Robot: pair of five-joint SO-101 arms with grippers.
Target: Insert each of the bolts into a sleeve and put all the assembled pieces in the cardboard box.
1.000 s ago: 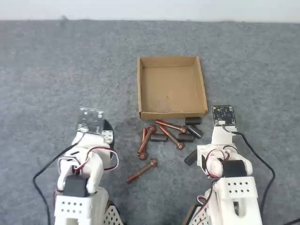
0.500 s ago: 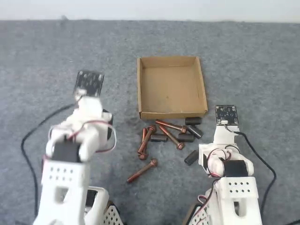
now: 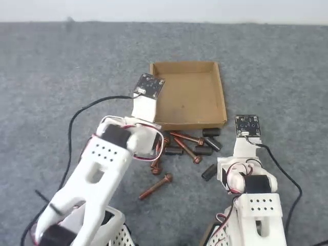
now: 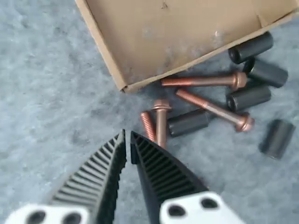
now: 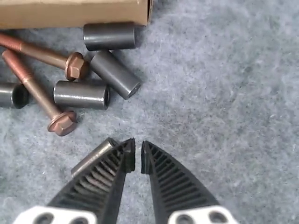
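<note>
The left gripper [image 4: 127, 135] had swung inward from the left side of the grey felt table [image 3: 46, 72]. It hung closed and empty above the copper-coloured flanged bolts [image 4: 161, 122], which lay loose before the brown cardboard box [image 3: 189, 124]. The right gripper [image 5: 138, 142] sat closed and empty; its wrist view caught a dark cylindrical sleeve [image 5: 91, 157] just beside one finger.

Worktop [image 3: 51, 77]: grey felt-like cover, fuzzy texture, spans most of frame. Wall [image 3: 164, 10]: pale, plain strip along top edge. Light: even, soft shadows.
</note>
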